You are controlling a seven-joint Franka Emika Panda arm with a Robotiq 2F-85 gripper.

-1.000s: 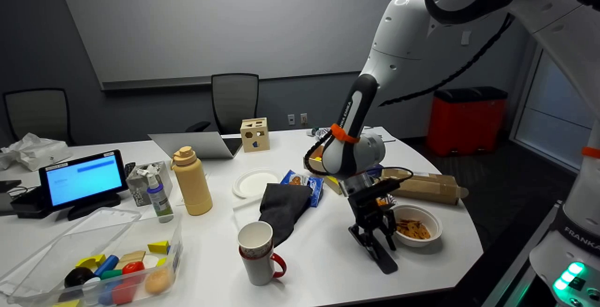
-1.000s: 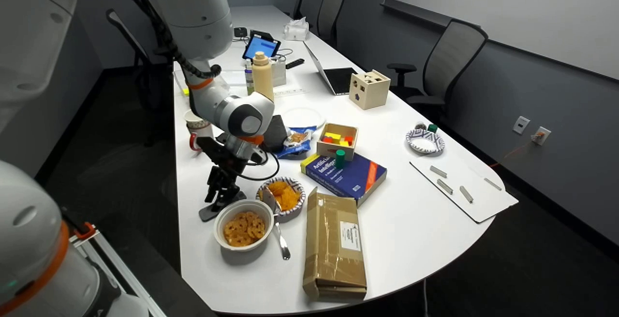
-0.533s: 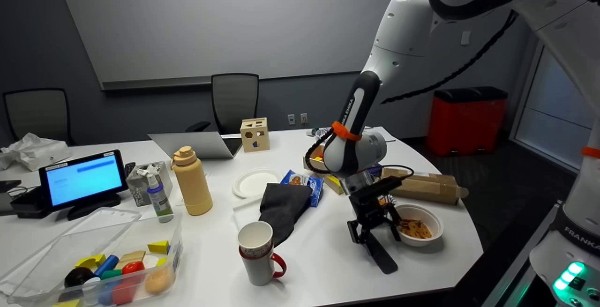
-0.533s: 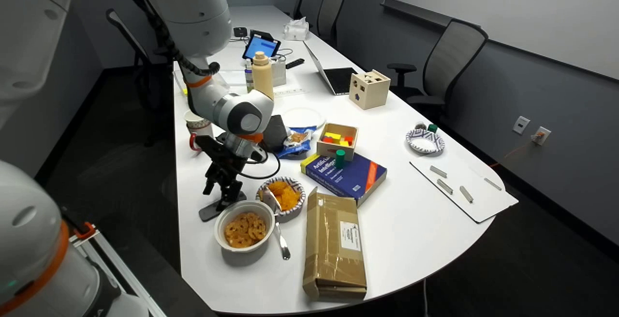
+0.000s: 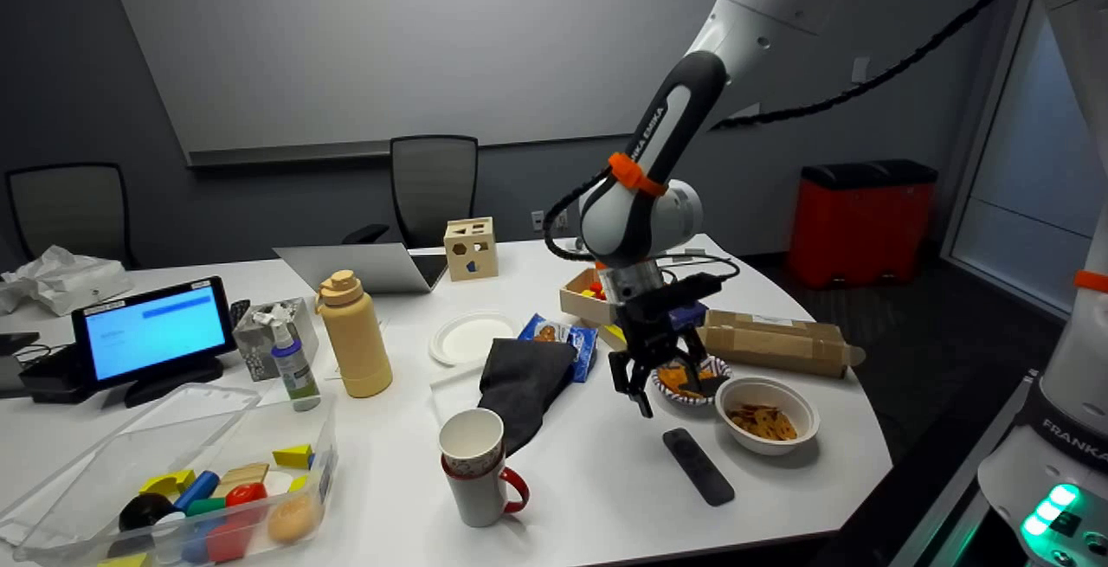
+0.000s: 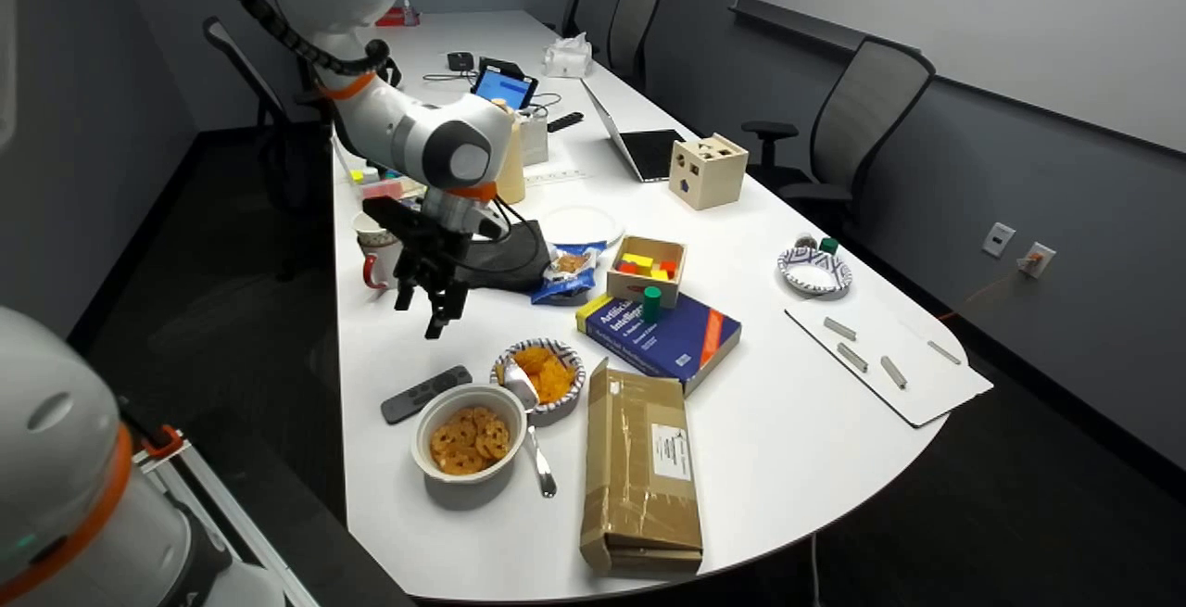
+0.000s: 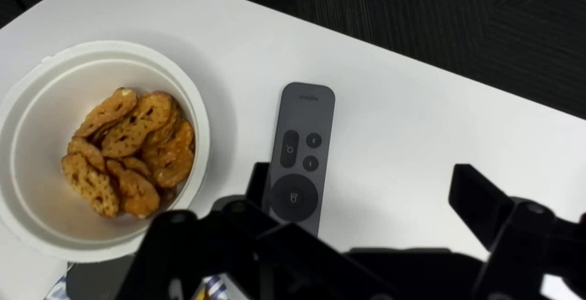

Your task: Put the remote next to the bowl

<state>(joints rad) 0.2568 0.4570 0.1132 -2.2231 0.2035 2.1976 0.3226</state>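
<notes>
The dark grey remote (image 5: pixel 698 467) lies flat on the white table, just beside the white bowl (image 5: pixel 753 391) of brown crackers, with a narrow gap between them. In another exterior view the remote (image 6: pixel 426 394) is close to the bowl (image 6: pixel 461 475) too. My gripper (image 5: pixel 668 400) hangs above the table, clear of the remote, its jaws wide apart with nothing between them. From the wrist view, the remote (image 7: pixel 304 117) sits below and partly behind one finger, to the right of the bowl (image 7: pixel 50 107); its lower end is hidden by the gripper (image 7: pixel 361 171).
A patterned bowl (image 6: pixel 501 357) of orange snacks stands beside the white bowl, with a spoon (image 6: pixel 542 468) near. Around them are a cardboard box (image 6: pixel 639 486), a blue book (image 6: pixel 639 347) and stacked mugs (image 5: pixel 476 485). The table edge runs close past the remote.
My gripper has opened and let go of the remote, then risen and drawn back away from it. The remote stays in the same spot beside the bowl.
</notes>
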